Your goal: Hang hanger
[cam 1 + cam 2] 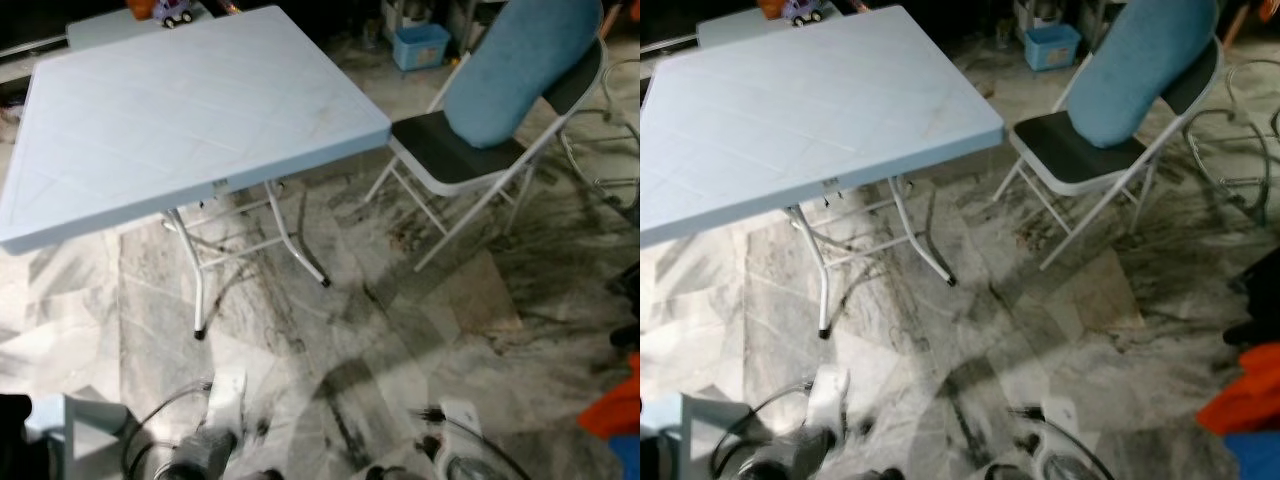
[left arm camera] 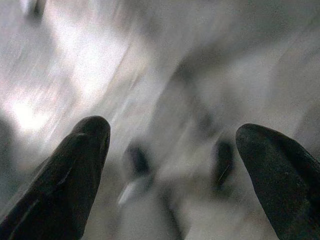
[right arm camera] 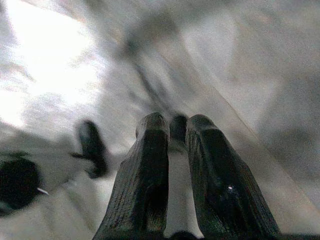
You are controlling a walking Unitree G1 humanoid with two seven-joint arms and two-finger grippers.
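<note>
Marble floor [image 1: 400,330] runs ahead, with a pale blue folding table [image 1: 180,110] far left and a folding chair [image 1: 480,130] far right; I can make out no hanger, so this looks like the walk to find it. Left gripper [image 2: 172,150] hangs low with fingers spread wide and empty; right gripper [image 3: 176,135] is nearly closed on nothing. Next comes locating the hanger.

A big light blue folding table [image 1: 180,120] stands on the grey marble floor [image 1: 400,340]. A folding chair [image 1: 470,150] is beside it. A small toy car [image 1: 175,12] sits on a separate surface behind the table. A blue tub [image 1: 420,45] is behind.
</note>
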